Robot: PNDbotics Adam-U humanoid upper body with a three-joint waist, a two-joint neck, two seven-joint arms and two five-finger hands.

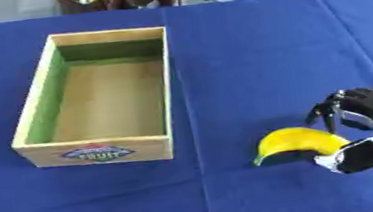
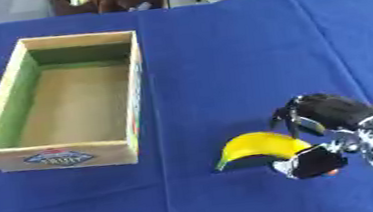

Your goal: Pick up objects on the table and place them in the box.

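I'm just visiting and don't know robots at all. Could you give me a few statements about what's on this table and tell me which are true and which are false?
1. The wooden box has nothing in it. True.
2. The banana lies inside the box. False: it lies on the blue cloth, to the right of the box.
3. The robot's right hand is at the banana, fingers curled round its end. True.
4. The robot's left hand is holding the box. False: no left hand shows in either view.
5. The box stands on its side. False: it stands upright, open side up.
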